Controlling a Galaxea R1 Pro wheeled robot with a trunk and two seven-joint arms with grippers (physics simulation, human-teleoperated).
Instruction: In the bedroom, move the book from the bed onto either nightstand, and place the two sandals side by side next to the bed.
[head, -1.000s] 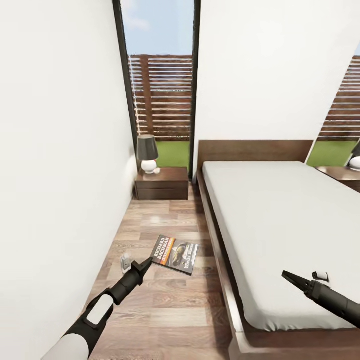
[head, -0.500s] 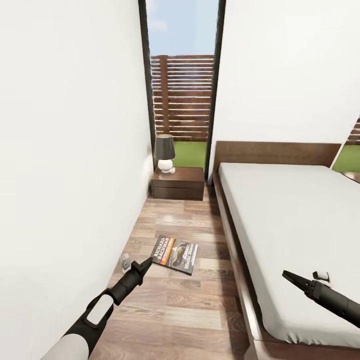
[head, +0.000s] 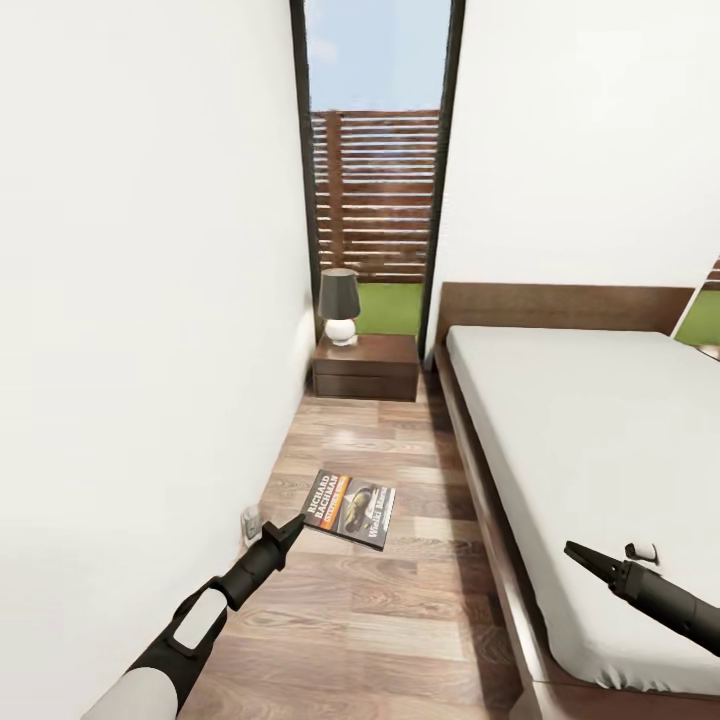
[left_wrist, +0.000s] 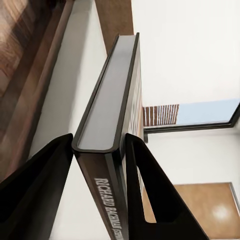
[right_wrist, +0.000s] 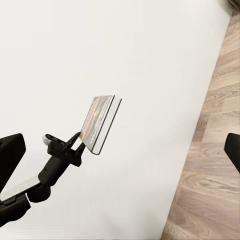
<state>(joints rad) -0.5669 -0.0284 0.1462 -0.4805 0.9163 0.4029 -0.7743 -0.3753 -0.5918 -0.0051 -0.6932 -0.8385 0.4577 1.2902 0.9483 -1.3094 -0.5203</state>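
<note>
The book (head: 350, 508) is clamped at its spine edge in the left gripper (head: 292, 527), held flat above the floor (head: 380, 600) in the aisle between wall (head: 150, 300) and bed (head: 600, 450). The nightstand (head: 366, 367) stands at the aisle's far end. The right gripper (head: 578, 553), jaw state indeterminable, hovers over the mattress edge.

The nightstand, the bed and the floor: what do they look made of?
The nightstand looks like dark brown wood with a glossy finish: its top gives a faint sheen. The bed seems to have a matching dark wooden frame and headboard, under a plain, matte pale grey mattress, probably fabric. The floor appears to be light wood planks with visible grain and a soft shine; it could be laminate.
</note>
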